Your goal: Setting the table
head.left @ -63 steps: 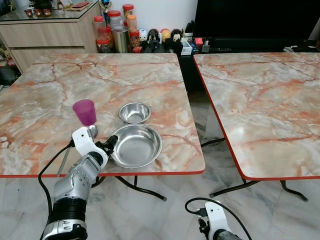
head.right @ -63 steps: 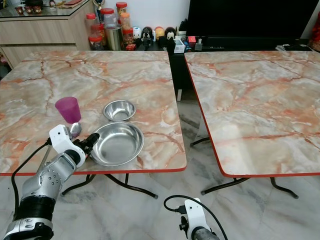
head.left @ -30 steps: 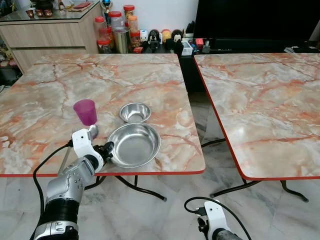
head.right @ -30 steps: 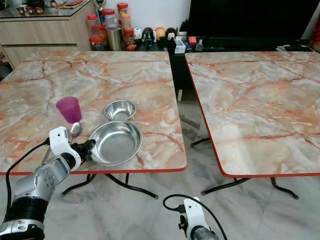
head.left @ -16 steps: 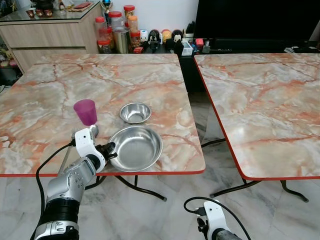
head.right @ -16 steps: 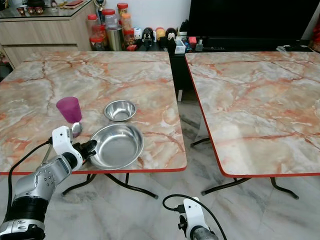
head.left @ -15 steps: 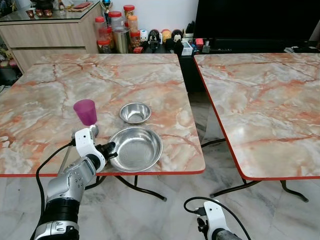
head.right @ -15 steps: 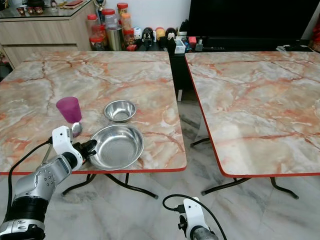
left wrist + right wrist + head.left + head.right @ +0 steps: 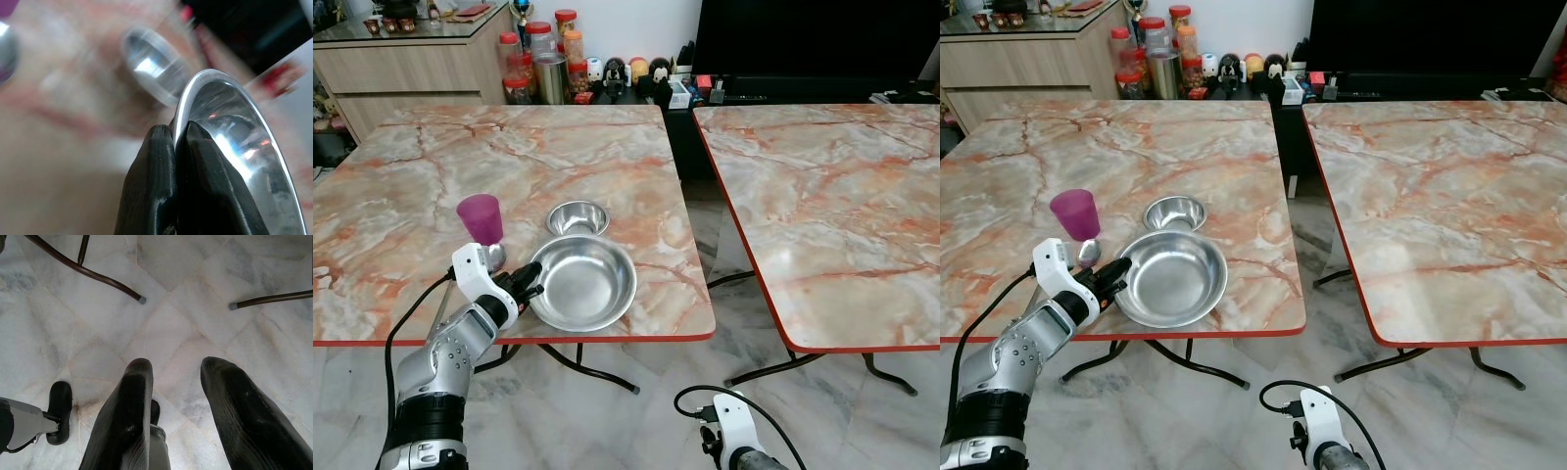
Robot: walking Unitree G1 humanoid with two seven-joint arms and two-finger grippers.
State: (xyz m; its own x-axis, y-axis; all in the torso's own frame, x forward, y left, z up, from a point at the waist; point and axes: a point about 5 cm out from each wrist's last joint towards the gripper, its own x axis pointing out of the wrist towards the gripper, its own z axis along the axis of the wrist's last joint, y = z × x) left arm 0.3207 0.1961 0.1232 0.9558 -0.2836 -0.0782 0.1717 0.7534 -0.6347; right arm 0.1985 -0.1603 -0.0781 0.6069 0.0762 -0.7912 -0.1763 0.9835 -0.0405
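Lifted and tipped since a moment ago, the large steel bowl (image 9: 582, 282) now sits with its near-left rim raised, and it covers the near edge of the small steel bowl (image 9: 578, 215), which earlier showed whole with a gap between the two. The left gripper (image 9: 174, 142) has its two black fingers (image 9: 151, 181) pressed together on that raised rim, one on the outside wall and one inside, as the left wrist view shows up close. From the head views the left gripper (image 9: 526, 284) stands at the near-left part of the marble table (image 9: 607, 157), close to its red front edge, with the silver forearm rising from below.

Just behind the wrist a purple cup (image 9: 481, 217) stands upright, and a spoon (image 9: 1088, 253) lies beside it, its bowl partly hidden by the wrist. The small steel bowl rests behind the large one; whether they touch cannot be told.

A second marble table (image 9: 822, 196) stands well apart to the right, across a gap of floor. The right gripper (image 9: 171, 382) hangs low over the pale marble floor (image 9: 195, 284), its fingers spread apart and holding nothing, with table legs (image 9: 98, 276) beyond it.
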